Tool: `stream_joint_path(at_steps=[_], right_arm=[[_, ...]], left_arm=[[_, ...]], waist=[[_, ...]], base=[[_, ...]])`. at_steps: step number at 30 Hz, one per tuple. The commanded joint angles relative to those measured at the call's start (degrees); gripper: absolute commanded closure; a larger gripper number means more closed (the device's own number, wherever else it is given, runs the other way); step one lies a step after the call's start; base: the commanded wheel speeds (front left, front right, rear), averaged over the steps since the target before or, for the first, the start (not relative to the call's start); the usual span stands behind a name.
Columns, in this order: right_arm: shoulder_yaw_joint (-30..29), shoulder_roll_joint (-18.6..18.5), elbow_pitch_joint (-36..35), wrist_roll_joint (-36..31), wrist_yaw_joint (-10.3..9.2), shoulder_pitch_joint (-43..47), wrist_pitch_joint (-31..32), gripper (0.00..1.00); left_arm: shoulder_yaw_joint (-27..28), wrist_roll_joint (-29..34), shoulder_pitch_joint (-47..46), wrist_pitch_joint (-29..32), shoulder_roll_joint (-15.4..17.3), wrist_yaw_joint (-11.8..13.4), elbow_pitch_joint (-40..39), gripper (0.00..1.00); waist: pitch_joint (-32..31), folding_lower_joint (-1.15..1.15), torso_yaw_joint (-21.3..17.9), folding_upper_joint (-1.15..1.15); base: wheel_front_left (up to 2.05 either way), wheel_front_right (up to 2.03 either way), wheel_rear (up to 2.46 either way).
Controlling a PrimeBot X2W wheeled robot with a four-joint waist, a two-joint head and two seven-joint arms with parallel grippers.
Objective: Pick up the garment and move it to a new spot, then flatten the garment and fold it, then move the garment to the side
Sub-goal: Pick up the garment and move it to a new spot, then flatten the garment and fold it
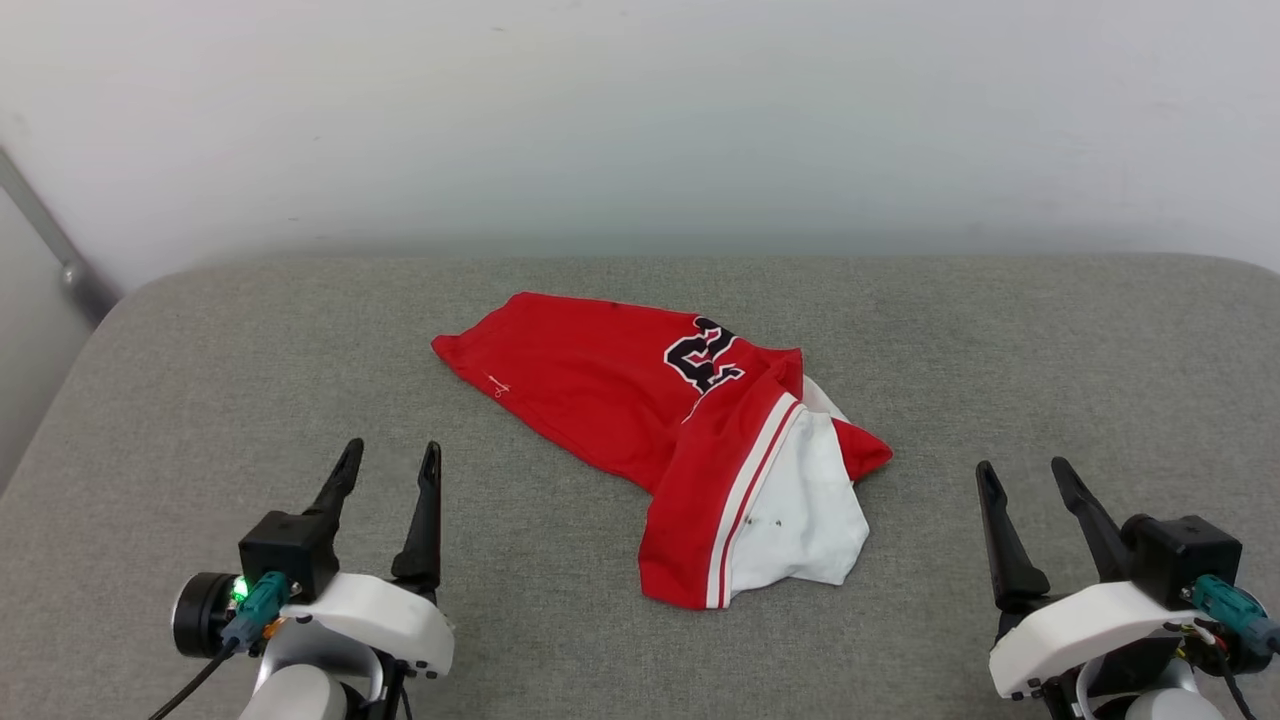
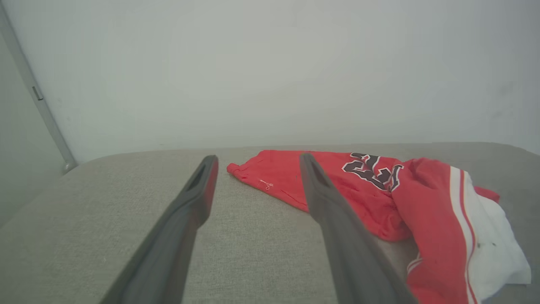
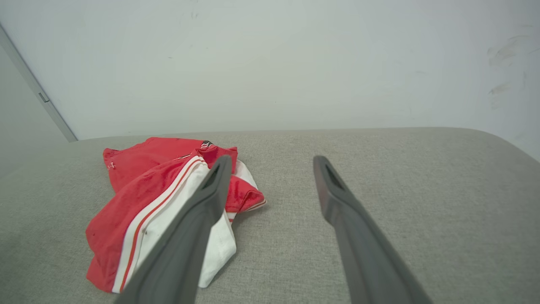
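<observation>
The garment [image 1: 600,385], a red jersey with a black "23" print and a white red-striped part, lies crumpled in a heap at the middle of the grey padded surface [image 1: 200,400]. Its white part faces the near right. My left gripper [image 1: 393,460] stands open at the lower left, apart from the cloth and holding nothing. My right gripper [image 1: 1025,475] stands open at the lower right, also empty and clear of the cloth. In the left wrist view the garment [image 2: 379,190] lies ahead to the right of the gripper [image 2: 257,162]. In the right wrist view the garment [image 3: 139,185] lies left of the gripper [image 3: 272,162].
A pale wall [image 1: 640,120] rises behind the padded surface. A grey metal bar [image 1: 50,245] slants down at the far left by the rounded corner. Bare grey fabric stretches around the heap on every side.
</observation>
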Motion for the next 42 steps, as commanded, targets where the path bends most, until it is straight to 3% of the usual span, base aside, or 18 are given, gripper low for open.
stream_joint_path(at_steps=[1, 17, 23, 32, 36, 42], right_arm=[[-0.04, 0.03, -0.32, 0.41, -0.02, 0.73, 0.18, 0.0], [-1.88, 0.02, 1.37, 1.1, -0.02, -0.3, 3.29, 0.0], [-4.59, -0.2, 3.96, 0.38, -0.02, -2.1, 17.88, 0.0], [0.84, -4.97, 3.48, 4.82, -0.02, -6.95, 41.15, 0.0], [2.46, -6.27, 6.0, 6.0, -0.02, -9.7, 46.39, 0.0], [3.55, -7.17, 11.87, 6.96, -0.03, -11.8, 48.92, 0.0]], left_arm=[[-0.02, 0.37, 0.07, -0.13, -0.18, -0.17, -0.06, 0.0], [0.58, 0.56, -1.64, -0.13, -1.64, -0.36, 0.5, 0.0], [0.71, 1.57, -2.74, -0.14, -3.49, -1.1, -0.85, 0.0], [1.96, 3.72, -4.48, -0.14, -6.76, -3.11, -2.03, 0.0], [2.46, 5.22, -5.44, -0.14, -8.5, -4.27, -2.42, 0.0], [3.94, 6.78, -6.86, -0.14, -10.26, -5.78, -2.16, 0.0]], waist=[[0.04, 0.0, 0.05, 0.0], [0.56, 0.0, 1.11, 0.0], [2.46, 0.0, 5.37, 0.0], [6.15, 0.0, 10.73, 0.0], [8.31, 0.0, 12.44, 0.0], [11.08, 0.0, 13.85, 0.0]], base=[[0.0, 0.0, 0.0], [0.0, 0.0, 0.0], [0.0, 0.0, 0.0], [0.0, 0.0, 0.0], [0.0, 0.0, 0.0], [0.0, 0.0, 0.0]])
